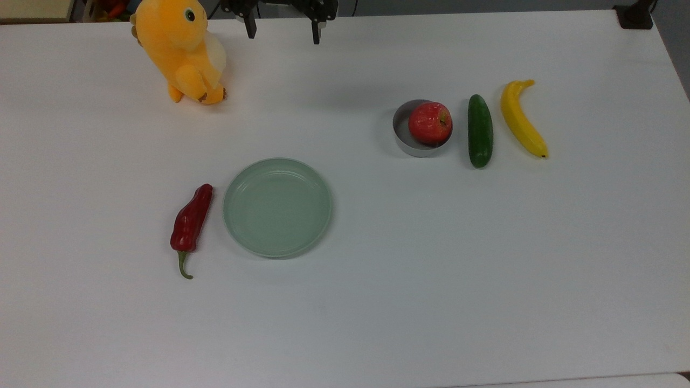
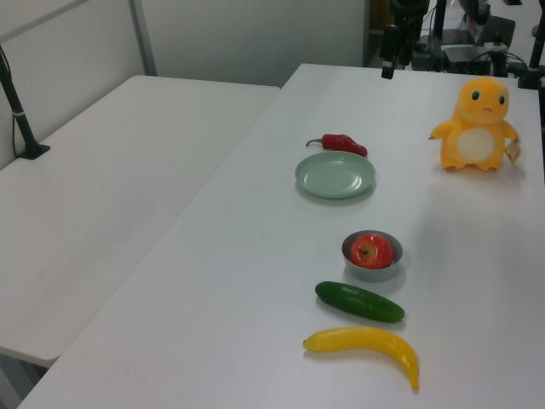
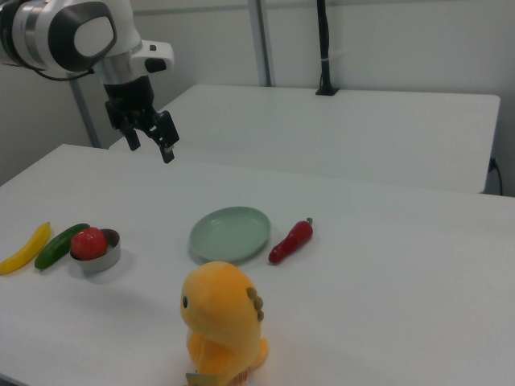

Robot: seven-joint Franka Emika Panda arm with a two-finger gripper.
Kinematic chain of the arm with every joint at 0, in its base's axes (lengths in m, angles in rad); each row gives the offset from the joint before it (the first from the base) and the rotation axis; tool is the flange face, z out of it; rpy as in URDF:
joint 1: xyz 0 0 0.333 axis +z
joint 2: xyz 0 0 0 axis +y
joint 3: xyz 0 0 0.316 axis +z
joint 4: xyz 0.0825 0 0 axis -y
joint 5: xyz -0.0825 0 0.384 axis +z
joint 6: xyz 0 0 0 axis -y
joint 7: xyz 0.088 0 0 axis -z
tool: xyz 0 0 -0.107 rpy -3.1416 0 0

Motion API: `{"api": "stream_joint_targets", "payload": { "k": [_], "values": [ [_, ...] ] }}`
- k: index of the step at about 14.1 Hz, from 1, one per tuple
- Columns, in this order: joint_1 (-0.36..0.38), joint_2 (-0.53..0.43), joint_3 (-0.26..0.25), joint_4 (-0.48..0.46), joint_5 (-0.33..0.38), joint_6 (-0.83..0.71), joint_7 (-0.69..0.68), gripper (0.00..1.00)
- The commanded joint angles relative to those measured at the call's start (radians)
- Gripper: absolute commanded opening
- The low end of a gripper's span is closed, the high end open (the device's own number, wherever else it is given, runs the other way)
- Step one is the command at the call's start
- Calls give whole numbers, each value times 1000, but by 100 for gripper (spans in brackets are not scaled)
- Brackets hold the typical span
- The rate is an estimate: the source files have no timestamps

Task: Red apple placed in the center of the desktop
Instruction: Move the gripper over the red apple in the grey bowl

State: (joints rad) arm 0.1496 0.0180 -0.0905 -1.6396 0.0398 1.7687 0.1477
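Overhead, black two-finger pincer (image 1: 281, 29) poised wide open, empty, pointing down above plain white desk (image 1: 377, 269); round red apple (image 1: 429, 123) in small grey metal bowl (image 1: 404, 141).

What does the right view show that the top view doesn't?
The right view adds the robot's white arm above the open black gripper, plus a second white table behind. The top view adds a black block at a corner of the white desktop. Both share the round red apple in its small metal bowl, green cucumber, yellow banana, pale-green round plate, dark-red chili pepper and orange plush toy.
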Motion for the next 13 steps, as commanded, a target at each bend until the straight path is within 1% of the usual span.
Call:
{"api": "stream_joint_targets", "payload": {
  "k": [1,11,12,13],
  "values": [
    [2,-44,-23,-25,25,-50,-51,100],
    [8,-39,-21,-28,28,-43,-57,100],
    [16,-35,-21,-34,44,0,-51,100],
    [19,-29,-18,-70,84,100,-51,100]
  ]
}}
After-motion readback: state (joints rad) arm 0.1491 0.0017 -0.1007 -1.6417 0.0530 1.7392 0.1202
